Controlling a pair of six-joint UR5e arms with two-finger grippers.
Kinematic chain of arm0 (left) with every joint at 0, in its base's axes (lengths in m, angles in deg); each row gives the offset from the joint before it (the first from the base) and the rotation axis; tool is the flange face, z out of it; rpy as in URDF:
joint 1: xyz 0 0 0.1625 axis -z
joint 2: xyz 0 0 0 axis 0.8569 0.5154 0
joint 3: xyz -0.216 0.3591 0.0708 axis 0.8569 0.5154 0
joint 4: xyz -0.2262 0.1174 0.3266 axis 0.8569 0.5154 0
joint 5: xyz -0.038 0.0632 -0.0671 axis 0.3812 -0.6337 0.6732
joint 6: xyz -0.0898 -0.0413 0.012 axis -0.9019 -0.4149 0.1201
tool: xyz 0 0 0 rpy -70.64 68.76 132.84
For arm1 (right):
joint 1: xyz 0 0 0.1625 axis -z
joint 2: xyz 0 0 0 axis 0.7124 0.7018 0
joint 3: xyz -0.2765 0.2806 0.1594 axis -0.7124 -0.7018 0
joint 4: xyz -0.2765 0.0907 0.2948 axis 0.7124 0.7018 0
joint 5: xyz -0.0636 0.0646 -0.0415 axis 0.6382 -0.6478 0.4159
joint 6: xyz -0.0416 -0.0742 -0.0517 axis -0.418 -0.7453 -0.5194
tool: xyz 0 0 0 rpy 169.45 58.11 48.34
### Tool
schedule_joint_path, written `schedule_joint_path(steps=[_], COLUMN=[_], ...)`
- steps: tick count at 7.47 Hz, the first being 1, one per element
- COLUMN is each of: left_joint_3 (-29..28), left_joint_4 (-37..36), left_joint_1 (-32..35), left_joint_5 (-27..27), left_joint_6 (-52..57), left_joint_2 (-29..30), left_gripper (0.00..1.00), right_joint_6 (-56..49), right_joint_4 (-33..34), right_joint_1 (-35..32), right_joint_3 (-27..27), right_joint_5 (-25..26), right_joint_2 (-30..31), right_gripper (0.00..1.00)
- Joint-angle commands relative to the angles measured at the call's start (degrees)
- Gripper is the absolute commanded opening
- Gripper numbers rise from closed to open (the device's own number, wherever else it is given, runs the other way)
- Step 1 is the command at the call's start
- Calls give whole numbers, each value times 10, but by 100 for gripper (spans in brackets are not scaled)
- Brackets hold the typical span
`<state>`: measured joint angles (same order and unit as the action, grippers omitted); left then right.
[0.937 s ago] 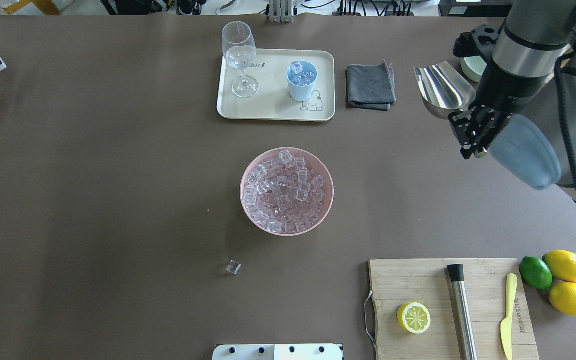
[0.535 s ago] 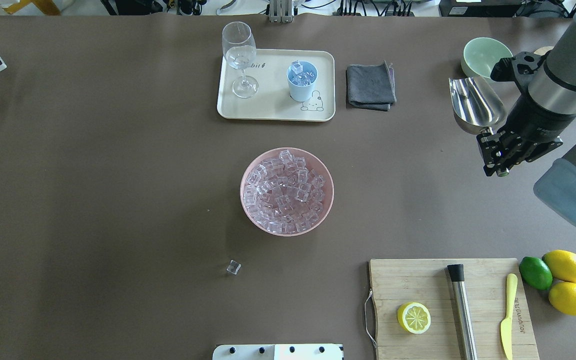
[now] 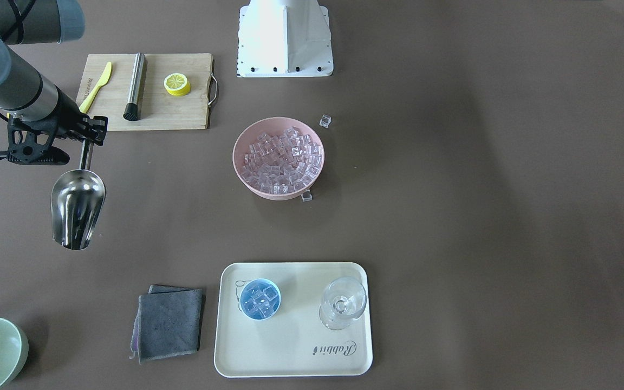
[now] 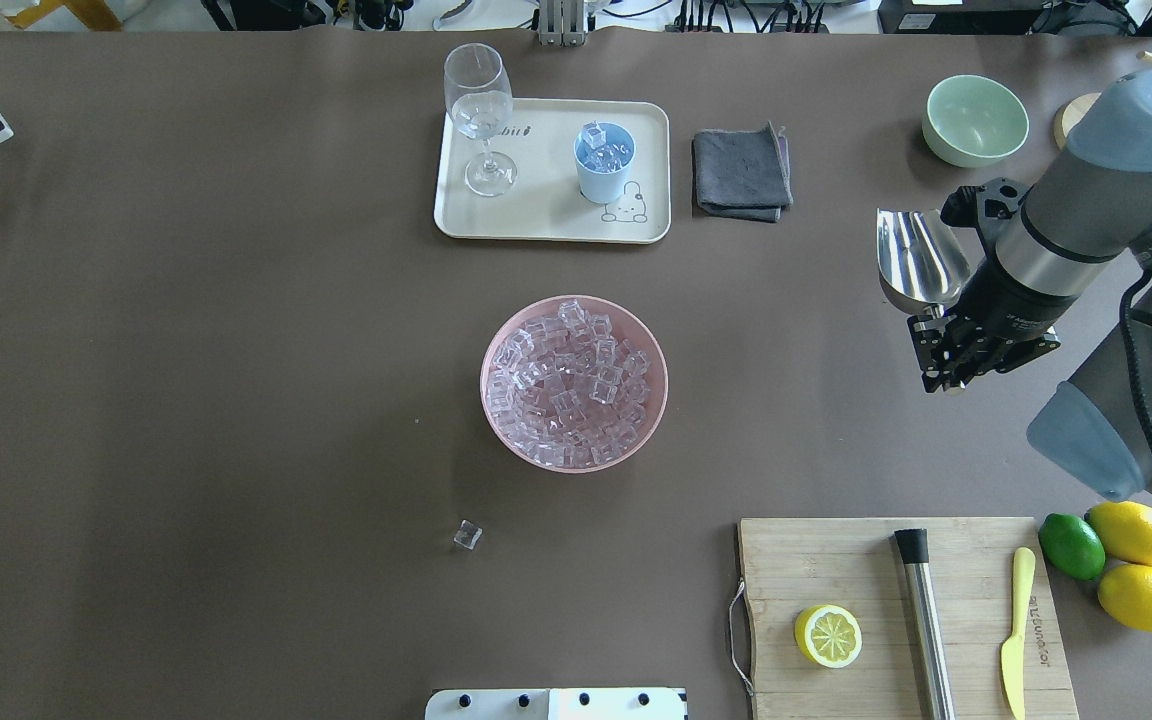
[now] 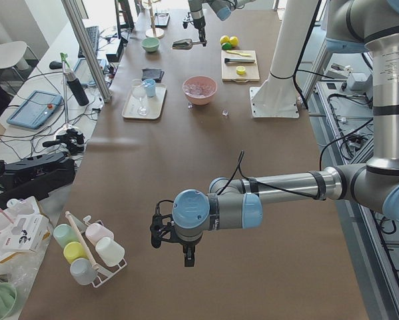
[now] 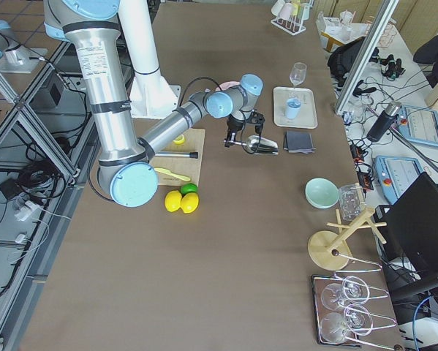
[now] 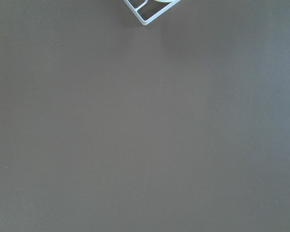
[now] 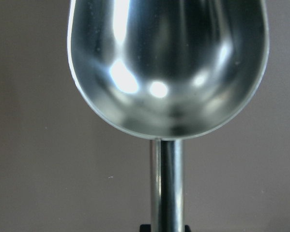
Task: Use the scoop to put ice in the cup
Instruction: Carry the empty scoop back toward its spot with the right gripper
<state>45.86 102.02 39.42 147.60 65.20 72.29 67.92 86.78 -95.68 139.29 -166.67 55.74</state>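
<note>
The steel scoop (image 4: 921, 262) hangs empty above the table's right side, with my right gripper (image 4: 934, 328) shut on its rod handle. Its bare trough (image 8: 169, 63) fills the right wrist view, and it shows at the left of the front-facing view (image 3: 77, 208). The ice (image 4: 573, 385) is heaped in a pink bowl (image 4: 492, 345) at mid-table. The light-blue cup (image 4: 604, 165) stands on a cream tray (image 4: 546, 225) and holds a few cubes. Loose cubes (image 4: 467, 536) (image 3: 306, 196) lie on the table near the bowl. My left gripper (image 5: 186, 257) shows only in the exterior left view, empty, and I cannot tell whether it is open or closed.
A wine glass (image 4: 481, 110) shares the tray. A grey cloth (image 4: 741, 172) and a pale green bowl (image 4: 974, 120) sit at the back right. The cutting board (image 4: 836, 560) carries a lemon half, steel cylinder and yellow knife, with lemons and a lime (image 4: 1071, 545) beside it.
The right arm carried the scoop away from the pale green bowl, toward the robot's side of the table. The bowl it covered at first now shows fully.
</note>
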Motion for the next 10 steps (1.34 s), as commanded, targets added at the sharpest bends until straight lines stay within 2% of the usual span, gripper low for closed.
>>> schedule_joint_path(steps=[1, 2, 4, 8, 10], left_joint_3=[0, -1, -1, -2, -3], left_joint_4=[0, 0, 0, 0, 0], left_joint_1=[0, 0, 0, -3, -4], left_joint_5=[0, 0, 0, 0, 0], left_joint_6=[0, 0, 0, 0, 0], left_joint_2=[0, 0, 0, 1, 1], left_gripper=[98, 98, 98, 98, 98], right_joint_6=[17, 17, 17, 85, 106], right_joint_4=[-15, -15, -57, -123, -129], right_joint_1=[32, 38, 47, 88, 102], right_joint_3=[-12, -13, -26, -47, -48], right_joint_5=[-1, -9, -12, -9, -6], right_joint_2=[4, 10, 36, 34, 31], right_gripper=[0, 0, 0, 0, 0])
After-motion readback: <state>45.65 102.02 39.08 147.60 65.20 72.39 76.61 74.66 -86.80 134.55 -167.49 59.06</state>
